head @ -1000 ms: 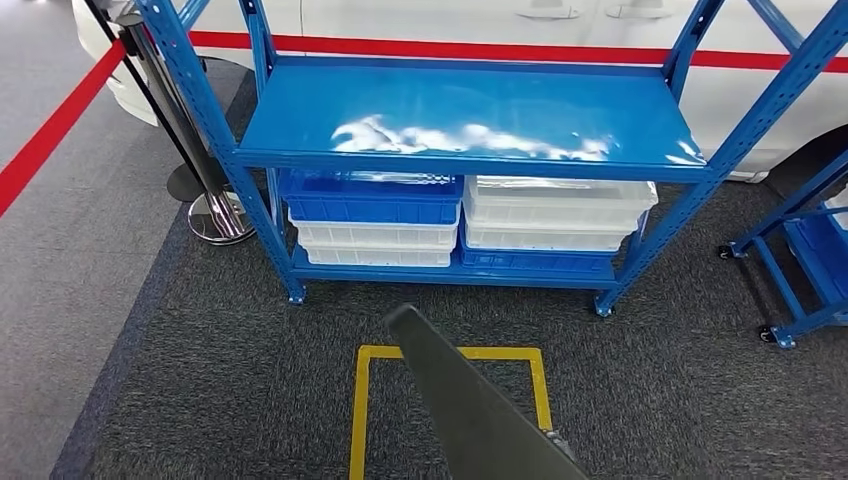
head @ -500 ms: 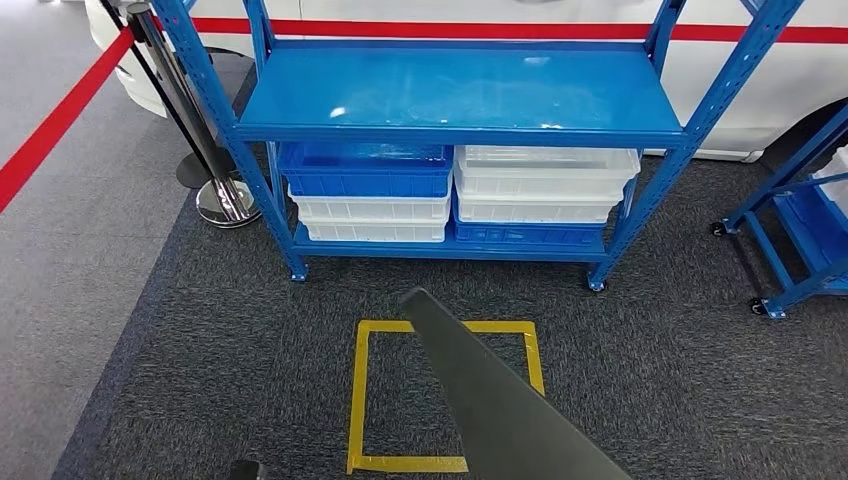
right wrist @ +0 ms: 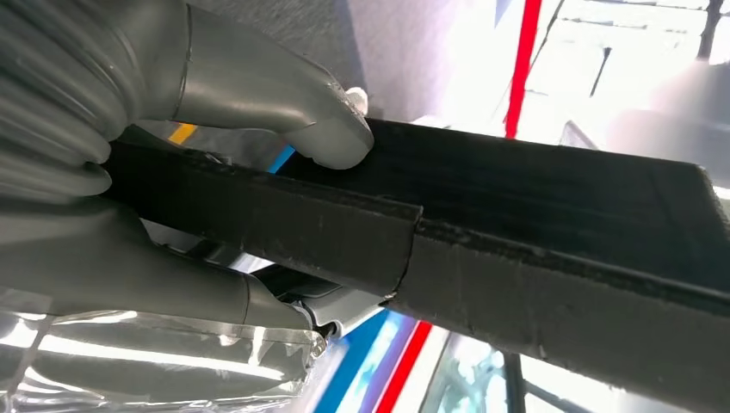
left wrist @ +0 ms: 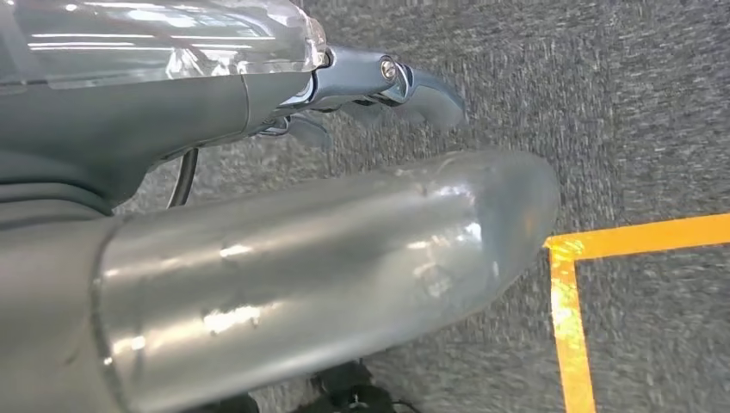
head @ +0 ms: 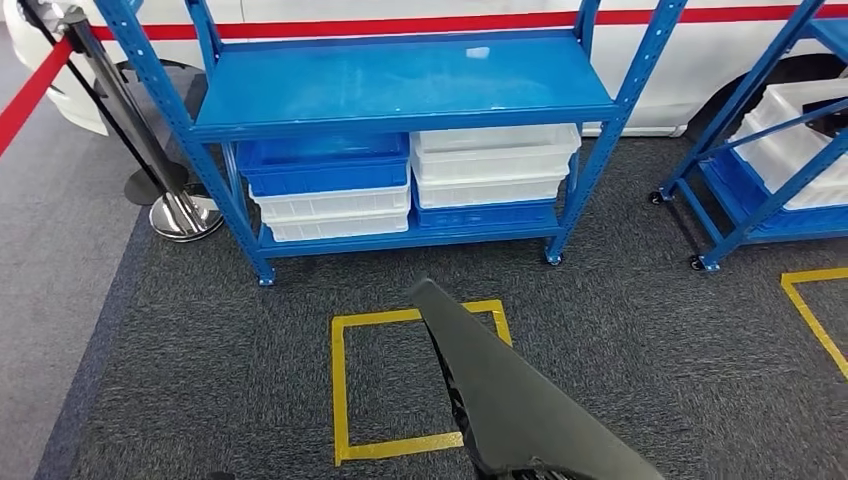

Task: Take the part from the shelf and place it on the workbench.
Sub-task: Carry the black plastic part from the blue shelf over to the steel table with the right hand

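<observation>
Your right hand (right wrist: 172, 172) is clamping the long black trim part (head: 500, 390) near one end; stiff, light, likely tip-prone. Left hand (left wrist: 379, 86) is hanging, state unclear.

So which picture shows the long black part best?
The head view: the black part shows nearly whole, stretching over the yellow floor square. The right wrist view shows a close stretch gripped by the right hand. The left wrist view looks at carpet.

The shelf rack (head: 400, 85) is bright blue, its bins (head: 330, 165) blue and white. The carpet (head: 640, 350) is speckled dark grey, marked with a yellow tape square (head: 340, 380). The part (head: 510, 400) is matt black; the barrier belt (head: 30, 95) red.
</observation>
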### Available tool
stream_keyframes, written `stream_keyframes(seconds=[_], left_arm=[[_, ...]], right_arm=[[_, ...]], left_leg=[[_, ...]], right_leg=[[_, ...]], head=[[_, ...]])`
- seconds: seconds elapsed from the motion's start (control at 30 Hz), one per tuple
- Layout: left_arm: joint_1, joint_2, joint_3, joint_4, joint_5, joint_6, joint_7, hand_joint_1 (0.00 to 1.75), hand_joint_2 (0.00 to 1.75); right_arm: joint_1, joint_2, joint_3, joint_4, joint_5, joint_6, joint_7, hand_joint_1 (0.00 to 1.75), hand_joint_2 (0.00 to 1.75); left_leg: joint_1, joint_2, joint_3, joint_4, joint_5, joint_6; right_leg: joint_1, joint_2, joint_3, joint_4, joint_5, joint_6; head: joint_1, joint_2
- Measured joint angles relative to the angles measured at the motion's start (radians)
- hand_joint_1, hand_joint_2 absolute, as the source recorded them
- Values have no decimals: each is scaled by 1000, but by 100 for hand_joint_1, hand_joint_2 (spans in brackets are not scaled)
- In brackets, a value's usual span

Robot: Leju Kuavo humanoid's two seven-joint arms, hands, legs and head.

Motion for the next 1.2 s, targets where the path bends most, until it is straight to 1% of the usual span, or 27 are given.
stream_keyframes(seconds=[0.03,0.07,0.1,0.17,0.2,0.23,0.3,0.33,0.37,0.4,0.43,0.47,0.53,0.6,0.67,0.7,0.73,0.8,0.87,0.9,0.93,0.97,1.0,1.07,1.1,1.17,1.2], left_arm=[[0,1,0,0,-1,1,5,0,0],[-1,3,1,0,-2,5,8,0,0],[-1,0,1,0,-5,14,8,0,0],[0,-16,1,1,-15,48,1,0,0],[1,-30,1,1,-19,68,-4,0,0],[3,-42,0,2,-20,87,-9,0,0],[9,-59,0,4,-16,106,-18,0,0],[14,-64,0,7,-12,107,-21,0,0],[19,-69,0,9,-7,103,-23,0,0],[22,-71,1,11,-2,98,-25,0,0],[25,-72,3,12,4,90,-27,0,0],[25,-69,6,12,9,81,-27,0,0],[27,-53,14,12,20,54,-28,0,0],[30,-35,25,12,34,26,-24,0,0],[31,-24,38,12,53,9,-17,0,0],[32,-18,45,12,60,1,-15,0,0],[34,-13,52,12,65,-7,-12,0,0],[41,-2,63,11,70,-20,-7,0,0],[49,6,68,11,70,-26,3,0,0],[50,8,70,11,69,-28,8,0,0],[51,10,71,11,68,-30,12,0,0],[51,11,72,11,67,-31,15,0,0],[50,11,73,11,66,-32,17,0,0],[49,11,76,11,65,-34,20,0,0],[48,11,78,11,65,-34,22,0,0],[46,12,81,11,65,-34,23,0,0],[44,13,82,11,64,-35,23,0,0]], right_arm=[[2,0,-4,1,4,-2,3,175,175],[5,0,-10,2,10,-7,5,175,175],[11,0,-17,2,17,-15,7,175,175],[31,0,-33,2,32,-37,13,175,175],[39,0,-41,1,40,-46,16,175,175],[46,-1,-48,0,49,-53,18,175,175],[57,-2,-63,-2,66,-60,23,175,175],[63,-3,-72,-2,74,-61,25,175,175],[70,-3,-81,-2,81,-62,26,175,175],[77,-3,-88,-2,87,-62,26,175,175],[83,-3,-96,-2,95,-61,26,175,175],[88,-3,-105,-2,103,-59,25,175,175],[96,-3,-127,-2,121,-49,22,175,175],[106,-3,-154,-3,137,-32,18,175,175],[114,-2,-170,-4,146,-11,17,175,175],[115,1,-174,-4,150,-4,17,175,175],[113,3,-177,-2,152,0,18,175,175],[104,11,-185,2,155,-1,19,175,175],[98,19,-190,9,156,-6,19,175,175],[100,23,-192,12,157,-8,20,175,175],[102,27,-193,14,158,-10,20,175,175],[103,30,-194,16,158,-12,20,175,175],[103,32,-195,17,159,-13,19,175,175],[103,35,-198,17,160,-16,19,175,175],[103,35,-199,17,160,-17,19,175,175],[106,36,-201,17,162,-18,19,175,175],[109,36,-201,16,162,-18,19,175,175]], left_leg=[[-2,8,-1,4,-2,-5],[-5,15,0,7,-4,-10],[-7,22,0,8,-5,-16],[-8,32,3,14,-9,-27],[-8,21,-2,31,-20,-33],[-7,1,-15,64,-41,-39],[-3,-51,-64,180,-107,-44],[-2,-65,-94,245,-136,-45],[-1,-72,-116,291,-150,-44],[-1,-75,-125,306,-143,-44],[0,-77,-121,289,-119,-43],[0,-84,-102,238,-79,-40],[2,-126,-57,118,-17,-33],[2,-155,-36,54,-6,-26],[2,-138,-33,39,-5,-17],[4,-125,-31,33,-1,-10],[6,-111,-30,28,4,-3],[6,-83,-30,22,9,5],[2,-52,-33,23,8,6],[1,-38,-33,24,7,6],[1,-24,-33,24,6,4],[1,-11,-32,25,4,2],[1,2,-29,25,2,-2],[-3,22,-22,25,-4,-12],[-5,32,-18,25,-7,-17],[-6,53,-10,23,-10,-29],[-4,48,-8,26,-15,-35]], right_leg=[[3,-16,32,-53,11,-7],[7,-27,46,-82,12,-14],[12,-28,46,-90,7,-22],[10,-9,41,-92,11,-34],[7,1,40,-94,14,-40],[5,11,40,-97,17,-47],[4,32,36,-98,21,-55],[6,45,34,-98,22,-57],[7,60,32,-96,23,-59],[8,75,31,-93,23,-59],[9,91,29,-90,23,-59],[9,107,28,-86,22,-59],[10,136,21,-77,22,-54],[9,160,8,-71,27,-43],[7,177,-4,-71,35,-29],[8,162,-8,-67,32,-23],[10,136,-18,-50,20,-19],[9,71,-60,41,-35,-13],[3,48,-112,154,-85,-7],[1,44,-122,180,-89,-5],[0,40,-113,170,-75,-4],[0,33,-86,123,-48,-4],[1,13,-47,55,-21,-6],[8,-30,13,-50,10,-19],[13,-41,23,-72,11,-26],[17,-24,20,-76,12,-40],[16,-10,19,-80,15,-46]], head=[[0,0],[0,0],[0,0],[0,0],[0,0],[0,0],[0,0],[0,0],[0,0],[0,0],[0,0],[0,0],[0,0],[0,0],[0,0],[0,0],[0,0],[0,0],[0,0],[0,0],[0,0],[0,0],[0,0],[0,0],[0,0],[0,0],[0,0]])
